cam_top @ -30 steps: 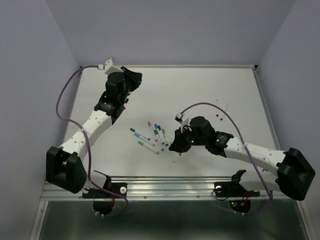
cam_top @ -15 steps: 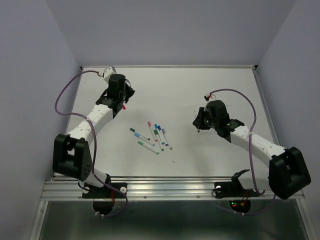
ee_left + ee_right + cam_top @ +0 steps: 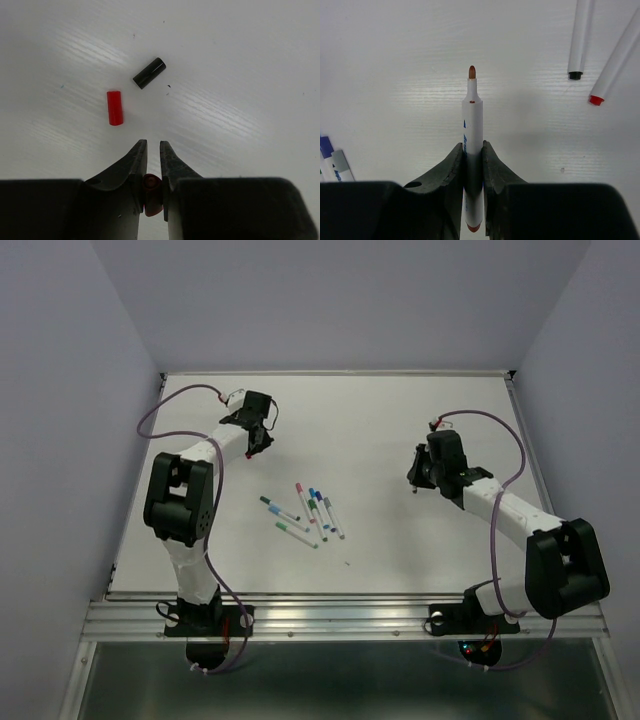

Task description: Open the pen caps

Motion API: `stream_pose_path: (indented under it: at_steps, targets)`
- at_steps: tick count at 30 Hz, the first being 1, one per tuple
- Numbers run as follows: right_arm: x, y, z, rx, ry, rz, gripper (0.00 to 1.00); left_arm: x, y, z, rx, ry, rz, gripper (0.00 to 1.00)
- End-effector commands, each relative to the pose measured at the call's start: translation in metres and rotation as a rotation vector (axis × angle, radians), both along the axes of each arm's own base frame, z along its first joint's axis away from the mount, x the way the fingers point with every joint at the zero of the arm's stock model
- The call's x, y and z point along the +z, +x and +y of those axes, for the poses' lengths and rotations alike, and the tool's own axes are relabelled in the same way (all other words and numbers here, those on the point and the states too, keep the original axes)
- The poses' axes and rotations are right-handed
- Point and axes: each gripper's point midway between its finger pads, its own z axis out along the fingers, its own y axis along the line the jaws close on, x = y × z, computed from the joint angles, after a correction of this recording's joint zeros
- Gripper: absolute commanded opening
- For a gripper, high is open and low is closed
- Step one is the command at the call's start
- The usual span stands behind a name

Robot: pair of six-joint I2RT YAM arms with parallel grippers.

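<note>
My left gripper is shut on a dark red pen cap, low over the table at the far left. A loose red cap and a black cap lie just ahead of it. My right gripper is shut on an uncapped white pen with a dark red tip, right of centre in the top view. Several capped pens lie in a cluster mid-table, with blue, green and teal caps.
Two uncapped white pens lie ahead and to the right of my right gripper, one with a black tip and one with a red tip. A blue-capped pen shows at that view's left edge. Walls enclose the table's back and sides.
The right gripper has moved from the pen cluster to the right and back, carrying the uncapped pen. The left gripper has come down toward the table at the far left.
</note>
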Motion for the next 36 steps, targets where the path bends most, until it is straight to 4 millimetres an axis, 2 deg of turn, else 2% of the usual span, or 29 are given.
stream_pose_path:
  at_steps: [1,3,10,13,16,20,23,26,29,30,32,33,36]
  targets:
    - [0.01,0.01,-0.014,-0.044,-0.038,-0.041,0.02,0.006,0.007,0.01,0.02,0.065,0.007,0.1]
    - [0.011,0.01,-0.018,-0.054,-0.04,-0.043,0.03,0.003,0.008,0.009,0.016,0.067,0.01,0.2]
    - [0.007,0.008,-0.026,-0.071,-0.042,-0.03,0.03,-0.008,0.009,0.009,0.014,0.061,0.034,0.34]
    - [0.003,0.005,-0.024,-0.06,-0.032,-0.015,0.03,-0.013,0.008,0.009,0.013,0.058,0.044,0.35]
    - [0.002,0.003,-0.028,-0.075,-0.032,-0.014,0.03,-0.018,0.006,0.01,0.016,0.056,0.055,0.41]
    - [0.005,0.001,-0.029,-0.077,-0.034,-0.02,0.03,-0.018,0.004,0.007,0.008,0.044,0.055,0.41]
    - [0.009,0.002,-0.039,-0.106,-0.044,-0.024,0.04,-0.009,0.004,0.008,0.01,0.041,0.035,0.42]
    - [0.009,0.005,-0.05,-0.145,-0.044,-0.015,0.05,0.011,0.007,0.01,0.017,0.044,-0.002,0.48]
    - [0.008,0.013,-0.071,-0.225,-0.061,-0.01,0.08,0.039,0.012,0.013,0.021,0.051,-0.057,0.59]
    - [0.007,0.015,-0.077,-0.246,-0.068,-0.007,0.08,0.055,0.014,0.012,0.021,0.044,-0.092,0.63]
    - [0.008,0.025,-0.095,-0.305,-0.101,-0.008,0.08,0.07,0.015,0.012,0.01,0.036,-0.123,0.73]
    - [0.007,0.028,-0.1,-0.314,-0.114,-0.006,0.09,0.085,0.014,0.01,0.004,0.019,-0.158,0.76]
    - [0.005,0.046,-0.114,-0.341,-0.128,0.008,0.1,0.105,0.005,0.007,-0.024,-0.015,-0.207,0.89]
